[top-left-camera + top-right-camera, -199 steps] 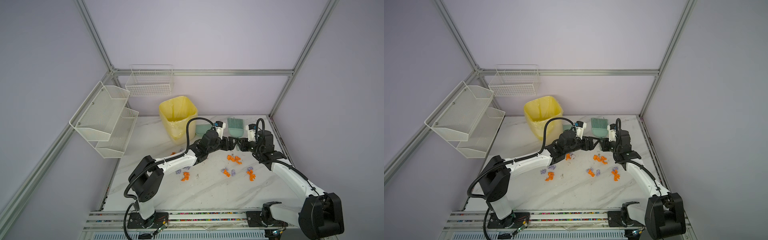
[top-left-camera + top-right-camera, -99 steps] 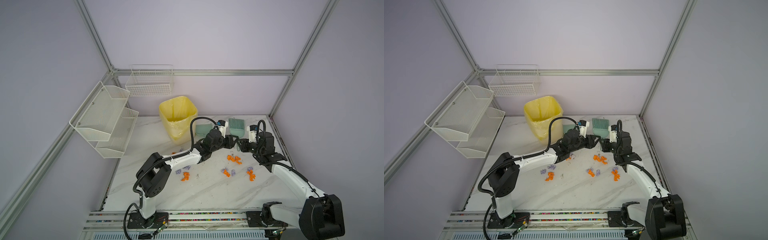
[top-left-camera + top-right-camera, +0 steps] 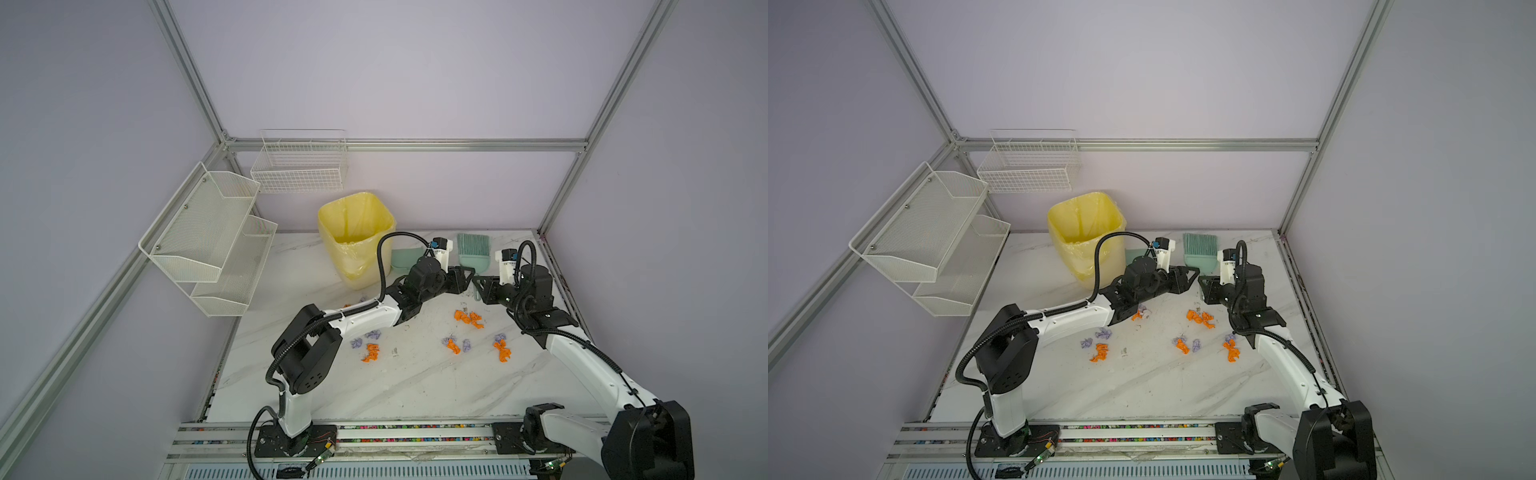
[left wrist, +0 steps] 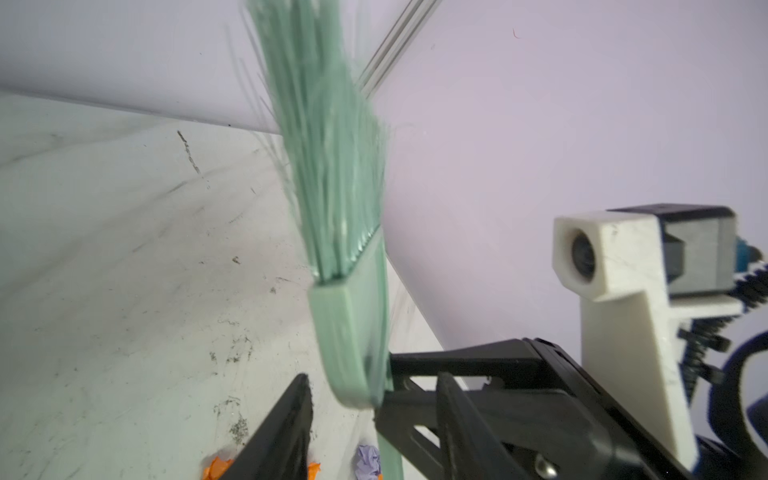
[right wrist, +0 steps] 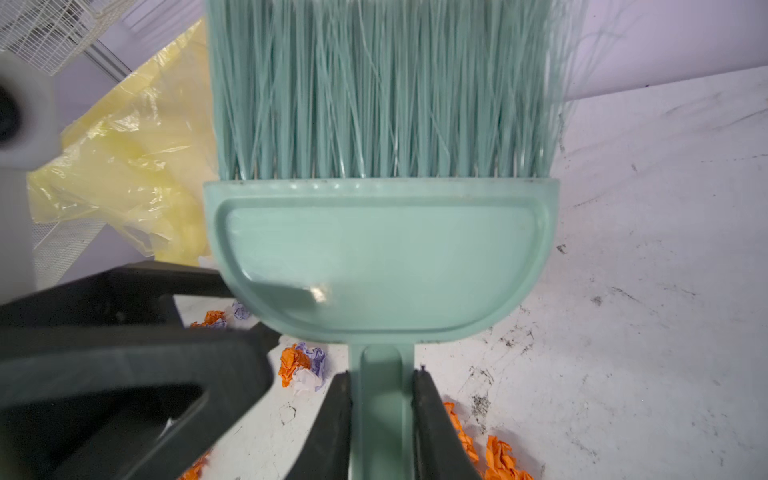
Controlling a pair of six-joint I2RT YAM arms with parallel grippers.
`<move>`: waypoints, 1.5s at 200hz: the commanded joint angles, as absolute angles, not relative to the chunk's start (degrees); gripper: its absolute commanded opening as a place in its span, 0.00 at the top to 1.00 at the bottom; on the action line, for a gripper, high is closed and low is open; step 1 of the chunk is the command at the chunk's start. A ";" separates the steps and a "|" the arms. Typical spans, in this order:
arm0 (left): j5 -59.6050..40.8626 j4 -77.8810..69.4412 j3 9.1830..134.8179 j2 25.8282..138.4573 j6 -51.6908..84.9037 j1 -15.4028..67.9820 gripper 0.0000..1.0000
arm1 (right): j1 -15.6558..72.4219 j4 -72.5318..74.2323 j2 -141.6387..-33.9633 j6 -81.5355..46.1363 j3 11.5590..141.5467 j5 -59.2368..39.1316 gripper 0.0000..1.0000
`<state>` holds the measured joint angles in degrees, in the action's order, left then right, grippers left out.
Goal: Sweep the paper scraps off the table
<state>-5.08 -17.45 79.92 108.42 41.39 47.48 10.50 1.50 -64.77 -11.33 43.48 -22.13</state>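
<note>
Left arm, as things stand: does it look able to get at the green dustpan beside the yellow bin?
Probably yes. The dustpan lies on the table close beside the left gripper, by its wrist, with nothing seen on it. The jaws stand apart, holding nothing; the right gripper grips the brush.

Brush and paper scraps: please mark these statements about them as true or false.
1. The right fingers are shut on the handle of the brush. True.
2. All paper scraps are orange. False: some are lilac.
3. The left fingers hold the dustpan. False: they stand open near the brush; the dustpan lies on the table next to the bin.
4. The scraps lie on the table. True.
</note>
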 commanded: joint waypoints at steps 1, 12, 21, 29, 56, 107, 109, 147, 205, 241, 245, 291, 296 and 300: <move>-2.80 -20.59 79.80 105.03 41.66 46.72 0.47 | 10.80 0.77 -63.89 -11.40 44.36 -22.68 0.93; -2.14 -21.04 78.97 104.78 41.83 46.70 0.46 | 10.75 0.38 -63.98 -11.34 44.65 -22.94 0.94; -1.86 -21.37 78.82 104.76 41.84 46.67 0.46 | 10.80 0.53 -63.88 -11.49 44.61 -23.37 0.94; -2.04 -21.42 78.97 104.89 42.17 46.44 0.46 | 10.81 0.65 -63.77 -11.67 44.39 -23.70 0.94; -5.27 -21.39 81.64 105.92 43.46 46.32 0.54 | 10.75 0.83 -63.81 -11.94 43.96 -24.45 0.94; -8.98 -21.84 83.70 108.26 45.97 46.38 0.74 | 10.74 2.41 -63.83 -12.47 43.33 -26.18 0.94; -8.88 -21.87 83.68 108.28 45.97 46.40 0.75 | 10.77 2.41 -63.81 -12.48 43.33 -26.14 0.94; -8.26 -22.69 83.66 107.83 45.88 46.32 0.92 | 10.73 3.05 -63.60 -12.24 42.83 -27.13 0.94; -7.22 -23.13 81.62 106.34 45.08 45.45 1.00 | 10.74 6.32 -61.91 -14.43 40.13 -32.56 0.65; -6.86 -27.27 74.27 101.43 46.68 42.33 1.00 | 10.78 10.72 -60.95 -19.22 37.65 -34.19 0.50; -6.90 -27.68 73.63 100.90 46.87 42.09 1.00 | 10.81 11.51 -60.98 -19.95 37.28 -34.48 0.49; -6.18 -29.08 69.25 95.60 47.69 39.64 1.00 | 10.78 26.02 -62.63 -32.72 32.68 -38.99 0.22; -6.44 -29.62 68.87 95.31 47.96 39.40 1.00 | 10.77 28.04 -62.68 -34.66 31.91 -39.00 0.16; -6.64 -30.10 68.62 95.06 48.29 39.29 1.00 | 10.80 29.94 -62.75 -36.28 31.19 -39.02 0.11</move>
